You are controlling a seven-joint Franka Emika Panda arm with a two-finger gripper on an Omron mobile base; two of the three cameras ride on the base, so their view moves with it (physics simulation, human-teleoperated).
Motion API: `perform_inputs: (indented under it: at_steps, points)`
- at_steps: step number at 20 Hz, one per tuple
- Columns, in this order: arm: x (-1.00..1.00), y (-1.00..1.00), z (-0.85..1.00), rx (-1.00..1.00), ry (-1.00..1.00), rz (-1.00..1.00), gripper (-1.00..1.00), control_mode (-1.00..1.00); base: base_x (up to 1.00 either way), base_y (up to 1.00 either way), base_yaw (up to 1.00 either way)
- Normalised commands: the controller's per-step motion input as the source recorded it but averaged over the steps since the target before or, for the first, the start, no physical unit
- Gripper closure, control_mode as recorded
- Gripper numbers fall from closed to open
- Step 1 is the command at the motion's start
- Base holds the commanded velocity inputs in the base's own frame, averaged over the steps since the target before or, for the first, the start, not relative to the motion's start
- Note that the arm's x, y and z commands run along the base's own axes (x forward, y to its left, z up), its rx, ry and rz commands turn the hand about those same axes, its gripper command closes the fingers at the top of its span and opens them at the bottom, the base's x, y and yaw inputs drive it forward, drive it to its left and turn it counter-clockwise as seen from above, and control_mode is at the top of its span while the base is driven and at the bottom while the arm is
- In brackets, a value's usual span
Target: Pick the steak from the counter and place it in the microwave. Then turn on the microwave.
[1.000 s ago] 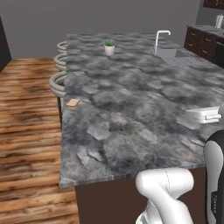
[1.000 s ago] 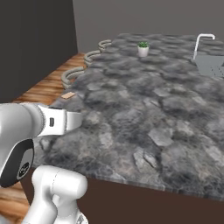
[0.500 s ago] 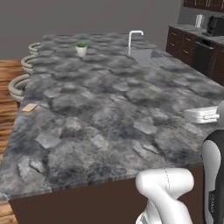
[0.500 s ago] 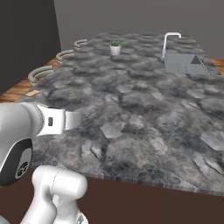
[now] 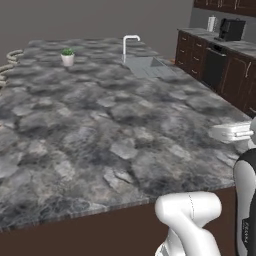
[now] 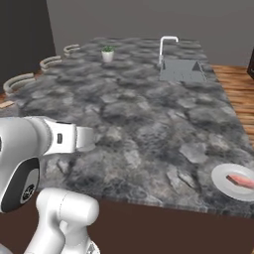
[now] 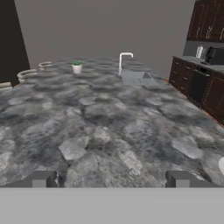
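On the wide counter (image 6: 149, 114) the steak (image 6: 241, 180) is seen lying on a plate (image 6: 222, 179) at the near right edge, well apart from the gripper (image 7: 113, 179), whose jaws stand apart, so the plate could be nudged off by a careless reach.

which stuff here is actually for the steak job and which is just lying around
For the job:
steak, lying on the white plate
counter
claw, open and holding nothing

Just lying about:
potted plant
faucet and sink
stools
coffee machine
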Motion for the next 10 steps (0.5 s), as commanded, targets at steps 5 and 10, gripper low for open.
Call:
perform_inputs:
  at_steps: [5,10]
  points:
    - [0.0,0.0,0.0,0.0,0.0,0.0,-1.0,1.0,0.15,-0.69,0.0]
    - [0.0,0.0,0.0,0.0,0.0,0.0,-1.0,1.0,0.15,-0.72,0.0]
